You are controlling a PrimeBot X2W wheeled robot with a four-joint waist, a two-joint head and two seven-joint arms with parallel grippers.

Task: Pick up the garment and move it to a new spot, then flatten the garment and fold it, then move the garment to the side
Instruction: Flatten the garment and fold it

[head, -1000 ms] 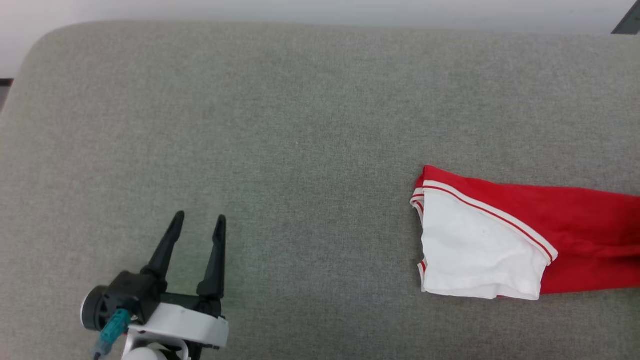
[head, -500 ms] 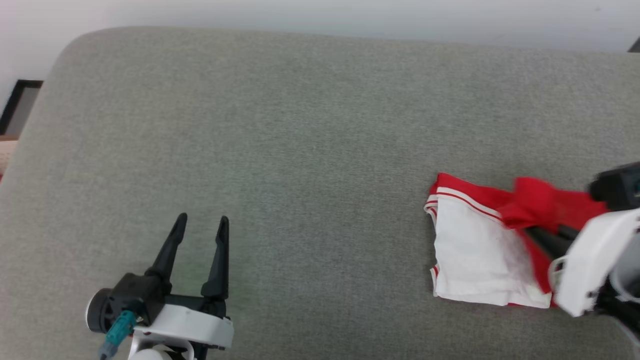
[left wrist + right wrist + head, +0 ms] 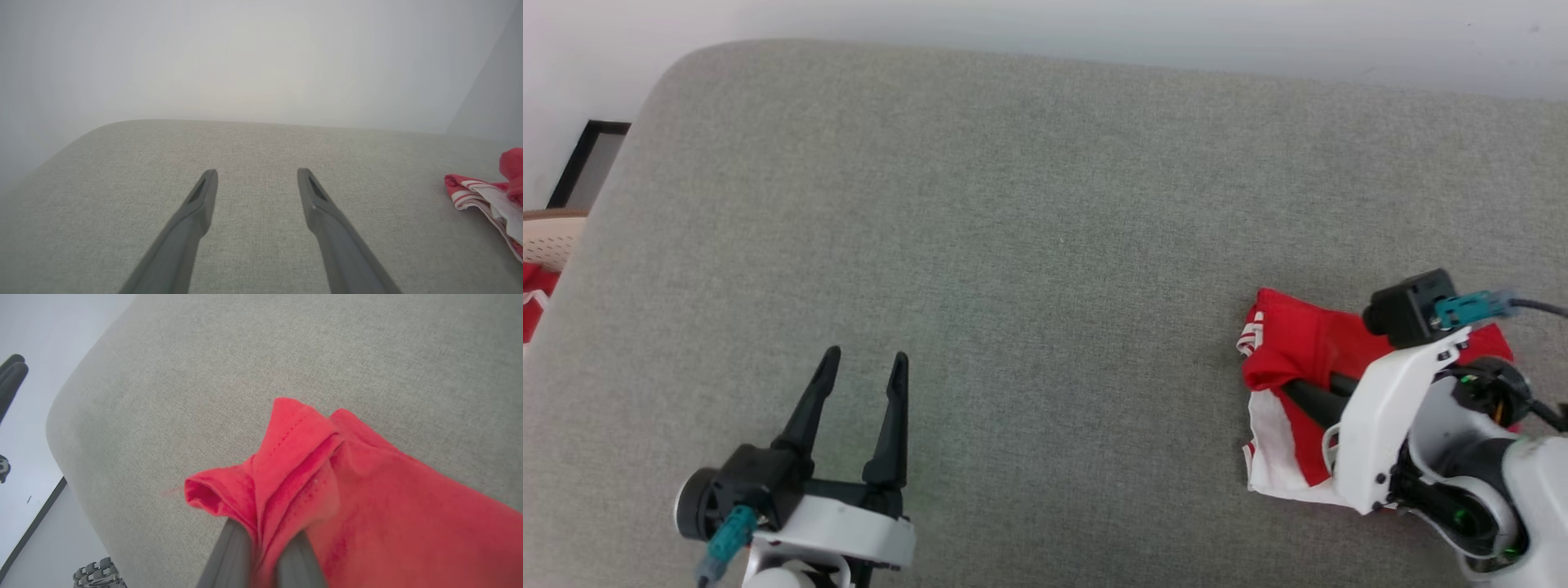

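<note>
Table (image 3: 1029,204): covered in grey woven fabric, with a rounded far-left corner; a pale wall (image 3: 1045,20) behind it
Garment (image 3: 1290,343): on the right part of the table, towards the near edge, bunched rather than flat; well apart from the left arm
Garment, visible parts: plain red cloth on top, a white sleeve (image 3: 1270,445) with red-striped trim underneath and at the left edge; no lettering or number can be seen
Garment, other views: the left wrist view has it at the far right (image 3: 478,196), its striped edge resting on the fabric; the right wrist view has a gathered red fold (image 3: 294,457) raised off the table
Right gripper (image 3: 1294,385): over the garment, its dark fingers pointing left and buried in red cloth
Right jaws: clenched on a pinch of the garment's red cloth, which spills out above and between the two fingers in the right wrist view (image 3: 265,539)
Left gripper (image 3: 866,356): at the lower left, above bare table, fingers pointing away from the robot
Left jaws: released and spread wide, nothing between them (image 3: 256,173)
Left edge of head view: a beige perforated object (image 3: 547,241) beyond the table, too cropped to identify
</note>
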